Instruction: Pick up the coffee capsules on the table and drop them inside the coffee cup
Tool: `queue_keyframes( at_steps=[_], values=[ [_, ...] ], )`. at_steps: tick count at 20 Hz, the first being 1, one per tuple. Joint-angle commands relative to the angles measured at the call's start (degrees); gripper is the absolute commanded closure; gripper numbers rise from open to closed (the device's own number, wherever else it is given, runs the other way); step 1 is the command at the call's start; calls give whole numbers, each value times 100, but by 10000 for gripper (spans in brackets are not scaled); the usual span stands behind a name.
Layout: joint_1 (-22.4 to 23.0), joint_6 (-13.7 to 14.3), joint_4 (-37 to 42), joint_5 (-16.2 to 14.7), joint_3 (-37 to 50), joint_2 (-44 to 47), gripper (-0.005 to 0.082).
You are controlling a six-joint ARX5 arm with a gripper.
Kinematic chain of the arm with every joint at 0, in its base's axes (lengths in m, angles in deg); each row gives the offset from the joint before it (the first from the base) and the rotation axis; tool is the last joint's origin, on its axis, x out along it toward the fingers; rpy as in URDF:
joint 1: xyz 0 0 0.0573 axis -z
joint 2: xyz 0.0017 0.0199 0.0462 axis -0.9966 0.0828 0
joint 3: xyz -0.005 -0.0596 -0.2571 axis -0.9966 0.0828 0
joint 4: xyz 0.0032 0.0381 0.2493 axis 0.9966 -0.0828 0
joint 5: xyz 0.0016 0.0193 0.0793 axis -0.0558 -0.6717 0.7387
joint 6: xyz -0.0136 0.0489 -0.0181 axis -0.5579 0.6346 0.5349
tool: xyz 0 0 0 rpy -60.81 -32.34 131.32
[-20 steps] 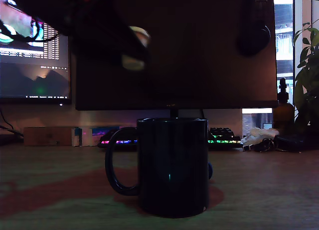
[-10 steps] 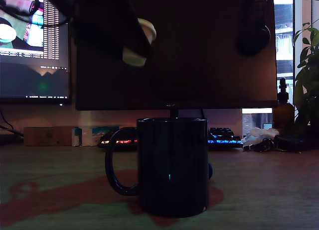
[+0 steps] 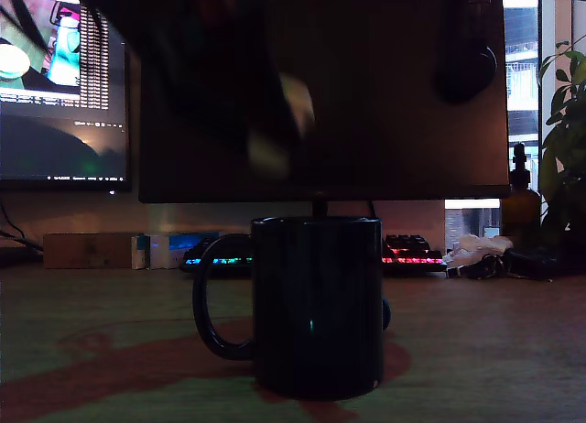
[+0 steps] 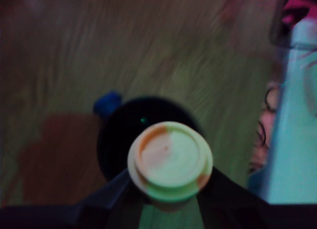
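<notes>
A: Where is the yellow capsule [image 4: 170, 162]?

B: The jaws are closed on it, one on each side. In the wrist view it sits in the lower middle of the frame, right over the dark mouth of the cup [image 4: 111, 144].

A: And in the exterior view?

B: The gripper [image 3: 279, 130] is a dark blur in the upper middle of the frame. The capsule [image 3: 295, 103] shows as a pale smear in it, above the cup [image 3: 316, 304] and a bit toward the exterior view's left of its middle. It is not in the cup yet.

A: Where is the cup?

B: It stands on the desk [image 3: 494, 350] in the lower middle of the frame. Its handle [image 3: 215, 299] points to the exterior view's left.

A: Is there a blue capsule [image 4: 107, 102]?

B: Yes. In the wrist view it lies on the desk just beside the cup's rim. In the exterior view only a small blue edge [image 3: 386, 313] peeks out past the cup's right side.

A: What is behind?

B: A big dark monitor [image 3: 394, 93] and a keyboard [image 3: 412, 254] with coloured lights.
</notes>
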Motion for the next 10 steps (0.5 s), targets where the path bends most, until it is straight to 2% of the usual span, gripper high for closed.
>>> queue_keyframes(
  at_steps=[1,10],
  values=[
    [15,-31,155,-2,-42,109,523],
    [33,-33,678,-13,-42,151,523]
  ],
)
